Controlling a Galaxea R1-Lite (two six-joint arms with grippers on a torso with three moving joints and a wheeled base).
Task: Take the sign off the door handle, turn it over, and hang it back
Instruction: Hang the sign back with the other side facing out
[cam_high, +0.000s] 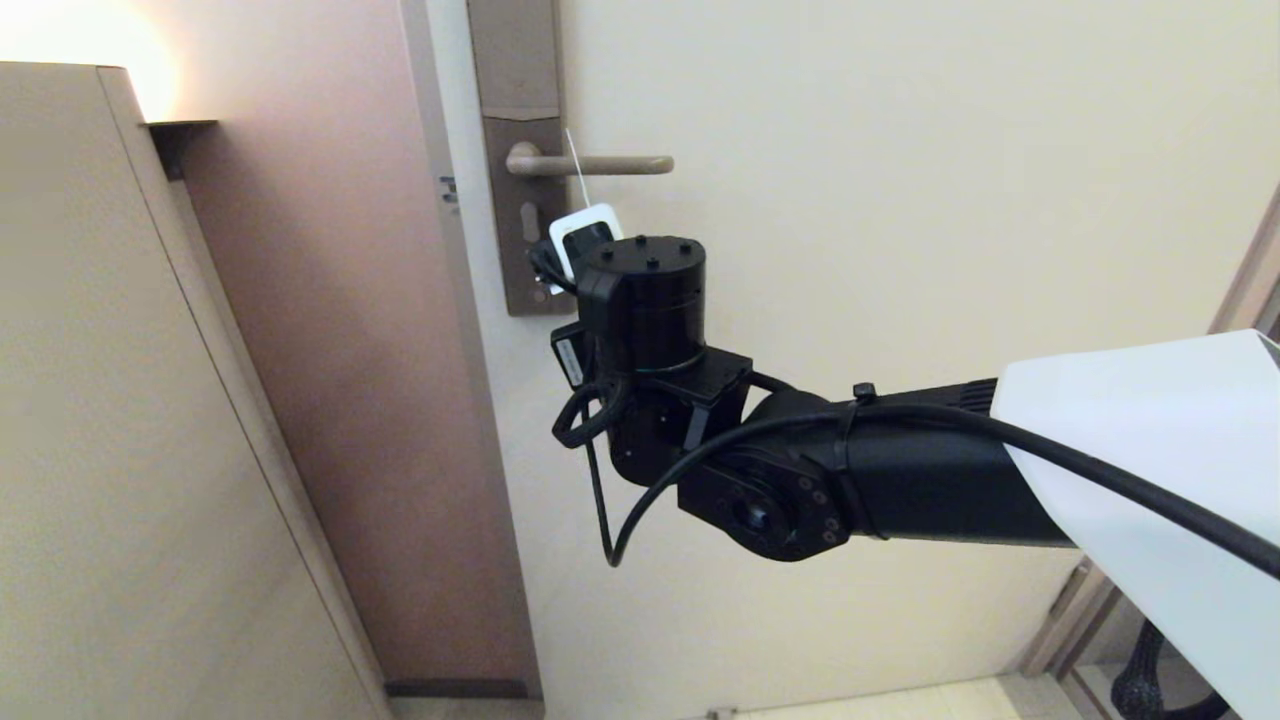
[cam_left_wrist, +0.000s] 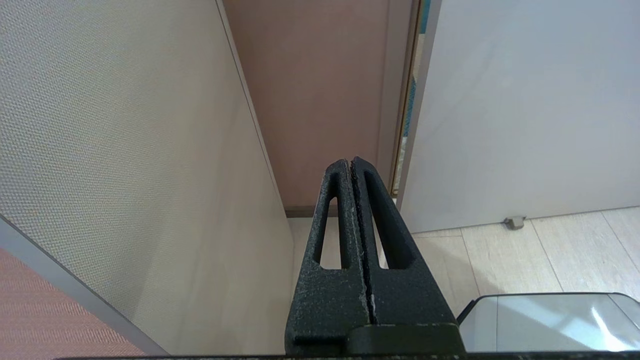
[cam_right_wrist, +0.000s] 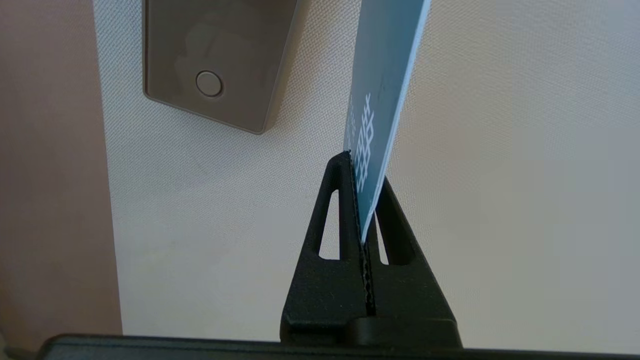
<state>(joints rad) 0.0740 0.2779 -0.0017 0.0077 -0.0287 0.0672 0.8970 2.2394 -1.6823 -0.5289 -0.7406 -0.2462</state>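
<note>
My right gripper (cam_right_wrist: 364, 170) is shut on the bottom end of the sign (cam_right_wrist: 380, 75), whose blue face with a white pattern shows. In the head view the sign (cam_high: 578, 168) is a thin white edge-on line crossing the door handle (cam_high: 590, 164), its top just above the lever. Whether it hangs on the lever I cannot tell. My right wrist sits just below the handle, in front of the backplate (cam_high: 520, 215), and hides the fingers there. The left gripper (cam_left_wrist: 351, 162) is shut and empty, held well above the floor.
The cream door (cam_high: 900, 200) fills the right side. A beige panel (cam_high: 150, 400) and a brown wall strip (cam_high: 330, 300) stand to the left. A small door stop (cam_left_wrist: 514, 221) sits on the tiled floor.
</note>
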